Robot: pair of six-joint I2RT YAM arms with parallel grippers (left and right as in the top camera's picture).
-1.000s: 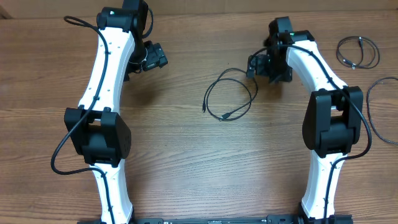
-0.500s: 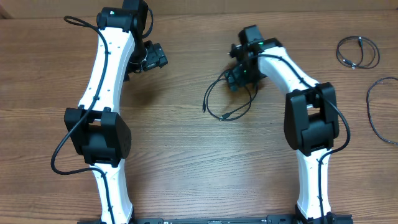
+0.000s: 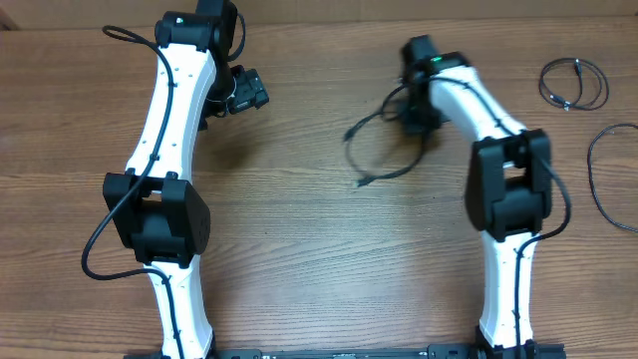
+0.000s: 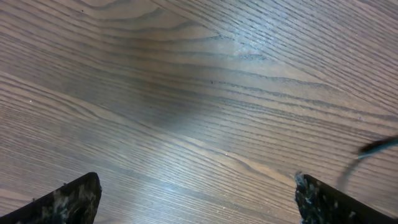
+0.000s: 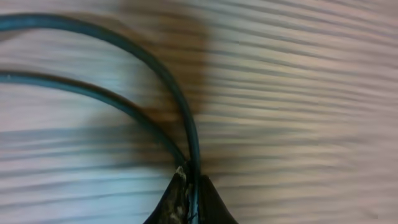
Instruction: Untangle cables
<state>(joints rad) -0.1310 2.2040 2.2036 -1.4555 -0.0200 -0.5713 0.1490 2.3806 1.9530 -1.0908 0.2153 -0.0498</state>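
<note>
Right gripper [image 3: 413,118] was clenched on the cable [image 3: 384,177]. In the wrist view, two strands of it [image 5: 155,62] ran together into my closed tips [image 5: 189,199]. The rest of the loop trailed toward my left arm, mid-table [image 3: 299,249], and looked blurred from overhead. Left gripper [image 3: 244,92] was released, jaws wide over bare wood [image 4: 196,186], holding nothing. A coiled cable [image 3: 573,83] and a looped cable [image 3: 592,170] lay well apart from it, at the table's far right.

Cables: three, a loose loop [image 3: 364,181], a small coil [image 3: 544,85], an edge loop [image 3: 589,165]
Arms [image 3: 179,90]: two
Grippers: two, left gripper [image 3: 249,95], right gripper [image 3: 409,128]
</note>
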